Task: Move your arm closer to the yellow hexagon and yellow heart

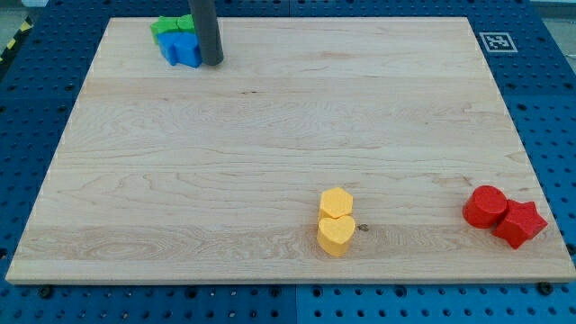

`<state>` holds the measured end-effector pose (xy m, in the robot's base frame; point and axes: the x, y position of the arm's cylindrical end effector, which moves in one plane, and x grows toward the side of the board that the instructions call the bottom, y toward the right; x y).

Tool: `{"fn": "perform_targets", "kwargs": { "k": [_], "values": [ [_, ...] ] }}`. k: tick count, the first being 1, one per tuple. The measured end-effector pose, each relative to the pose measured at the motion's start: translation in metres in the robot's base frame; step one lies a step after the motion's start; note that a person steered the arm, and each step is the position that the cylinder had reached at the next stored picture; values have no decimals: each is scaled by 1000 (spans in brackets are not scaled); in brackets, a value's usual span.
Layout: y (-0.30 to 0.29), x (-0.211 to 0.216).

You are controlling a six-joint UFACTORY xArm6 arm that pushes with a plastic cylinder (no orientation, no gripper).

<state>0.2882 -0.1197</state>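
A: Where do the yellow pieces sit?

B: The yellow hexagon (pixel 336 202) and the yellow heart (pixel 336 235) lie low on the desk (pixel 270 162), a little toward the view's right of centre. They touch, the hexagon at 12 o'clock of the heart.

A: And relative to the rod?

B: My tip (pixel 211 63) stands near the view's top left, well apart from them. From the tip, the yellow pair lies at about 5 o'clock, across most of the wooden surface.

A: Is there a claw, and how far open is it?

B: No claw is in view. The arm ends in a plain dark rod, and it holds nothing.

A: What is beside the tip?

B: A blue block (pixel 183 49) lies just at its 9 o'clock, touching or nearly so; I cannot tell which. A green block (pixel 171 25) sits behind the blue one, at the desk's top edge. Their shapes are hard to make out.

A: Anything else?

B: At the view's bottom right, a red cylinder (pixel 485 206) touches a red star (pixel 520 223), roughly 3 o'clock of the yellow heart and well apart from it.
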Motion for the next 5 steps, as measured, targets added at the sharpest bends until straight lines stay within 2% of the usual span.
{"fn": "perform_targets", "kwargs": {
  "k": [1, 2, 3, 4, 5],
  "values": [
    [14, 4],
    [76, 35],
    [133, 90],
    [156, 149],
    [186, 179]
  ]
}}
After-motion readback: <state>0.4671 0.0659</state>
